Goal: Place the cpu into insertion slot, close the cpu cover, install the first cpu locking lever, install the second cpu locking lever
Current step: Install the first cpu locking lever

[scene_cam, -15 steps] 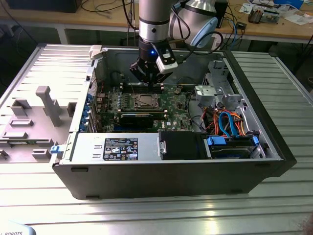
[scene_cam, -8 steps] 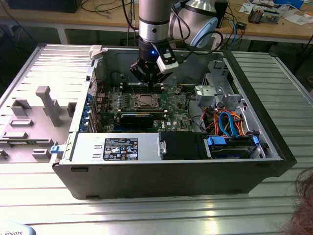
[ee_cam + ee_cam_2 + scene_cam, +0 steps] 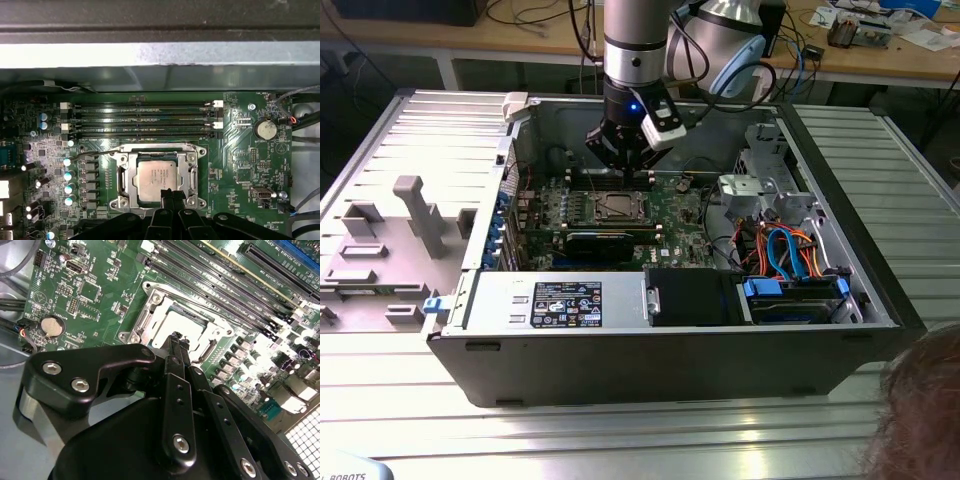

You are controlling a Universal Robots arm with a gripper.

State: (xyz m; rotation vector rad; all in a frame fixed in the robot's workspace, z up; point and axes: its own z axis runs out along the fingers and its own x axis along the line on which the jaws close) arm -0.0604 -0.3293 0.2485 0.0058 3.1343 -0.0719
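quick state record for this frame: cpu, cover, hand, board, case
cpu: small square chip with dull silver-grey metal top, seated in the socket
cover: thin silver metal frame plate with square window, lying flat around the chip
hand: black robot hand, fingertips together at the socket's edge, next to the chip, holding nothing
board: green motherboard, long black memory slots beside the socket
case: open grey metal computer case on a ribbed metal table

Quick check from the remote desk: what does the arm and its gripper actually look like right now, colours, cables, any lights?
The arm is a grey cylinder with black bands, a blue light glowing and black cables looping behind. The gripper is matte black, with slim bolted linkage fingers and silver screws.
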